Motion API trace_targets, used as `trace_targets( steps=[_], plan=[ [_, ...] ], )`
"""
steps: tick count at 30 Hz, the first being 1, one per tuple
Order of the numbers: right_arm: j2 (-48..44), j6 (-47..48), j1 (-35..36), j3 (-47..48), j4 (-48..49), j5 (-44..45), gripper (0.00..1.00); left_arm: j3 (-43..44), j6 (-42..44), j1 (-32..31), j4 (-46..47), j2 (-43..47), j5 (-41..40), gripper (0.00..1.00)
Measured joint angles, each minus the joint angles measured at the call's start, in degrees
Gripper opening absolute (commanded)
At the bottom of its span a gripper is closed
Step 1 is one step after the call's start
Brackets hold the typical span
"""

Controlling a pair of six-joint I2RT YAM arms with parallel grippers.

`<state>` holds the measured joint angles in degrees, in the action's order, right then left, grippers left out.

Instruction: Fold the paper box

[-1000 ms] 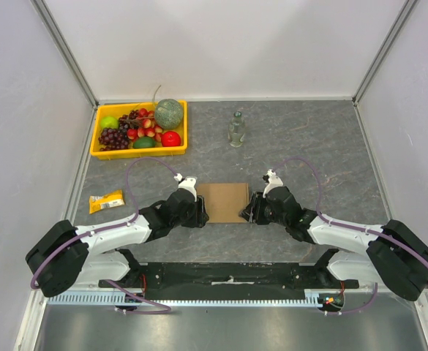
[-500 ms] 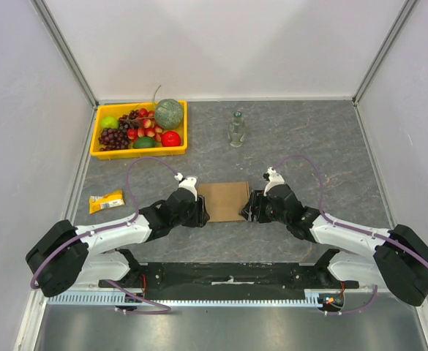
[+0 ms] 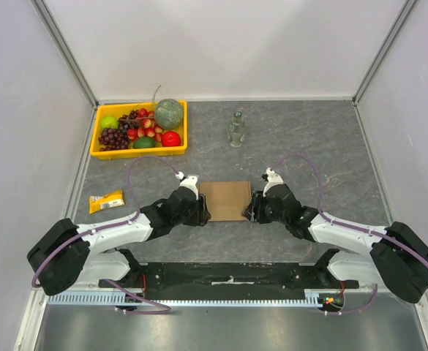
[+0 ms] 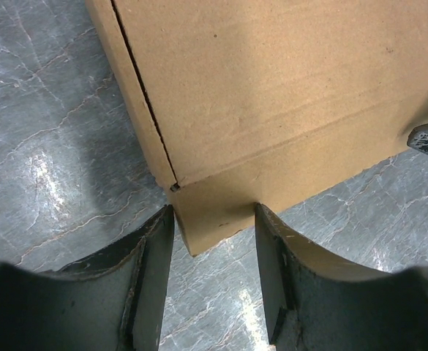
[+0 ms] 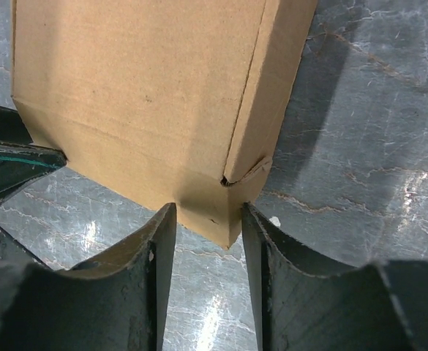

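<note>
- Hardly anything has moved since a sec ago: both wrists sit a hair closer in on the box ends, and the box is nearly where it was.
- L side: left gripper (image 3: 201,212) (image 4: 214,216) is low at the near-left corner of the paper box (image 3: 224,201) (image 4: 272,95) (image 5: 140,95). Its fingers (image 4: 151,263) are clamped on that corner, one each side, both touching cardboard.
- R side: right gripper (image 3: 250,208) (image 5: 208,212) mirrors it at the near-right corner. Its fingers (image 5: 155,270) pinch the corner wall and press against the cardboard.
- Each wrist view catches the other gripper's dark tip at the far end of the box's front wall.
- Box: brown corrugated, closed up and lying flat, lid down. A seam runs along each side wall. There's a small gap w/ a bulged flap edge at the near-right corner in the right wrist view.
- Box sits mid-table (image 3: 309,146), toward the near edge, between the two arms.
- Yellow tray (image 3: 139,151) w/ fruit (image 3: 168,113) is at the far-left corner, well apart from the box.
- Clear bottle (image 3: 235,130) stands upright toward the far edge, about centre.
- Snack packet (image 3: 106,201) lies by the left edge, near the left arm.
</note>
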<state>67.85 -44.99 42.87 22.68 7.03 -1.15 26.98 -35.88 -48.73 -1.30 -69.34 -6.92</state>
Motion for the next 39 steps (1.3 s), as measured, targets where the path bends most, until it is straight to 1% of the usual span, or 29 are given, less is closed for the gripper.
trace_targets(
  steps=[11,20,28,33,39],
  plan=[
    [1.5,-0.8,-0.4,0.0,2.5,-1.4,0.32,0.2,0.5,0.0,0.0,-0.7,-0.2,0.53],
    [2.6,-1.7,-0.7,-0.5,4.7,-2.1,0.31,0.2,0.8,0.2,-0.3,-0.7,-0.6,0.52],
    [3.0,-2.1,-0.8,-1.5,6.7,-2.1,0.31,0.2,0.8,0.2,-0.3,-0.7,-0.7,0.52],
    [3.0,-2.1,-0.9,-1.5,6.7,-2.1,0.31,0.2,0.8,0.2,-0.5,-0.7,-1.5,0.54],
    [3.0,-2.1,-1.1,-1.5,7.3,-2.3,0.31,0.4,0.9,0.1,-2.0,-0.5,-2.0,0.63]
  ],
)
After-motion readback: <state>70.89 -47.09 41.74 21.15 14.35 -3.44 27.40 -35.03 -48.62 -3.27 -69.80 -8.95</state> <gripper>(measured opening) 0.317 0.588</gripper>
